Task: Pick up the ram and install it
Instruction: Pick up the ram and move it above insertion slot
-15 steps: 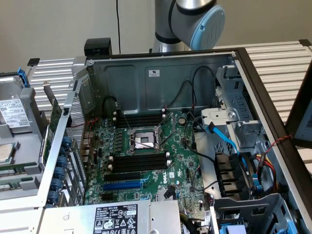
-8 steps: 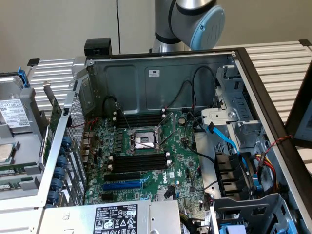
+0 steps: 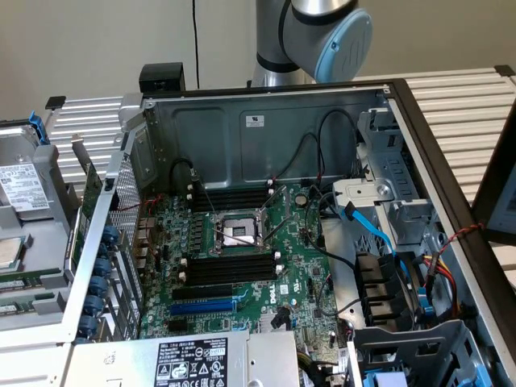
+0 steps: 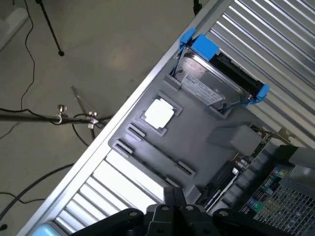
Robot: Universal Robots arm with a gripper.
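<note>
Gripper (image 4: 172, 215), grip state can't be told, over grey tray (image 4: 197, 142); off-line descent risks missing the thin ram (image 3: 32, 278) below, striking tray ridges.

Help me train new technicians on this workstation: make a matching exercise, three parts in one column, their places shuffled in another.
1. silver square processor socket
2. silver hard drive in a blue plastic bracket
3. long blue plastic expansion slot

a. on the grey plastic tray outside the metal case
b. between two banks of long black slots
c. next to the white-labelled power supply

Pairs: 1-b; 2-a; 3-c.
</note>
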